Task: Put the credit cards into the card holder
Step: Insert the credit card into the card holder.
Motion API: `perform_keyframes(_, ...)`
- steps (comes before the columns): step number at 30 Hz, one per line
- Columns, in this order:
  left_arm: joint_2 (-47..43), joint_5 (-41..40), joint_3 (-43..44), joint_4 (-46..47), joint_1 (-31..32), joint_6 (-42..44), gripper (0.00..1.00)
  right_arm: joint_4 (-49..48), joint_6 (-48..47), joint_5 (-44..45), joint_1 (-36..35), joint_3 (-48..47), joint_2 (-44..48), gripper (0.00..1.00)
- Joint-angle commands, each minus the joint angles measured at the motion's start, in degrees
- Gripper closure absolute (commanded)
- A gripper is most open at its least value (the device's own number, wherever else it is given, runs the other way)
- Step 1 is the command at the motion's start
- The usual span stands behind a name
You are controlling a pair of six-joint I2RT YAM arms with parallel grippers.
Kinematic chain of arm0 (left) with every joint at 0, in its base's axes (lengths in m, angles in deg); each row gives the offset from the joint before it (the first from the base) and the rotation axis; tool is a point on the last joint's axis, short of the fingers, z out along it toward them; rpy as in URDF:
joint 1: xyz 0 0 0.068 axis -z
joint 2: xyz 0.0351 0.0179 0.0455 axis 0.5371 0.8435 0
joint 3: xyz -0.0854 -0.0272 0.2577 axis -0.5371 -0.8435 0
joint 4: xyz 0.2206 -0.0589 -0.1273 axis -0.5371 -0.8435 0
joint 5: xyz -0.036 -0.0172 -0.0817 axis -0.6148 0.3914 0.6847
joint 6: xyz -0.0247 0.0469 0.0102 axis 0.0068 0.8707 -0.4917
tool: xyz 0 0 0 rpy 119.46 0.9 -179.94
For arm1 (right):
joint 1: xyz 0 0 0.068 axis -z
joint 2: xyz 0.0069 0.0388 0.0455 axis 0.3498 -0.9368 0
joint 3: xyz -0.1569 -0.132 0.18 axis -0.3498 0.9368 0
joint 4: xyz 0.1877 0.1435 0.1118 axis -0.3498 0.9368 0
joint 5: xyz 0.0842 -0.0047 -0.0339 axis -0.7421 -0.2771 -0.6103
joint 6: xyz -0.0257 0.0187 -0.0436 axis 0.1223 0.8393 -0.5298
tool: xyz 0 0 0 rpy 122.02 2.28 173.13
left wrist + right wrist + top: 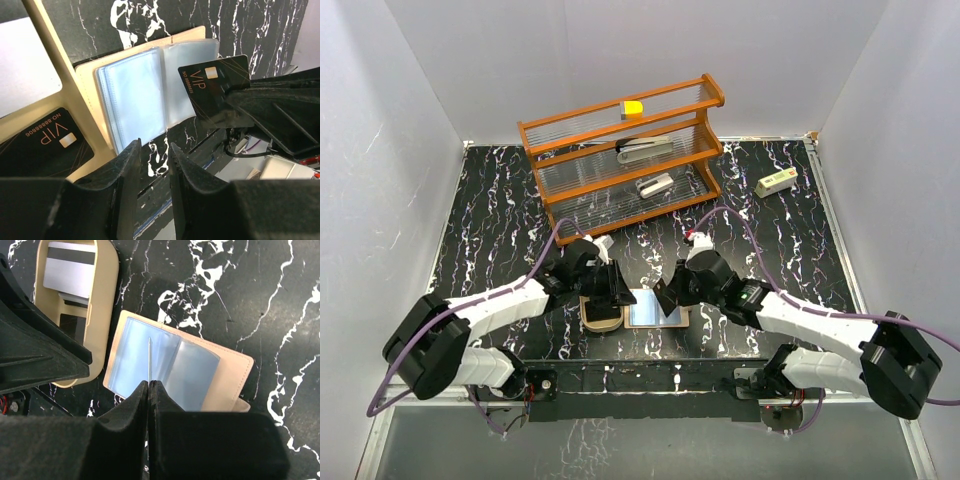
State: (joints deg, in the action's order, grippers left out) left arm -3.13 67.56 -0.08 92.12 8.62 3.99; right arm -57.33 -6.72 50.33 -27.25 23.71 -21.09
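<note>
Credit card (214, 86), thin glossy black rectangle, pinched in right jaws; left jaws slightly spread.

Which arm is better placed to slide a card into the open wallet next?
Right. The right gripper is shut on a black VIP card, held edge-on over the clear sleeves of the wallet. The left gripper holds nothing.
</note>
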Motion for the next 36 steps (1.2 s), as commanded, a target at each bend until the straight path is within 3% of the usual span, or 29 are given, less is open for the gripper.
perform_keyframes(1,1.66,-1.96,2.42,-1.0,0.29,1.44,0.73,-5.15,5.39,2.6,0.24,2.66,2.15,1.0)
perform_keyframes(6,2.96,-8.49,4.02,-9.41,0.28,2.81,0.73,-7.58,6.72,0.39,0.29,4.73,0.91,1.0)
perform_keyframes(18,0.27,-17.24,4.27,-18.18,0.3,1.99,0.76,-9.51,10.58,1.62,0.26,7.51,-0.16,1.0)
perform_keyframes(36,4.86,-9.44,3.35,-7.8,0.98,0.02,0.78,-19.55,14.22,1.14,0.79,14.35,0.69,1.0)
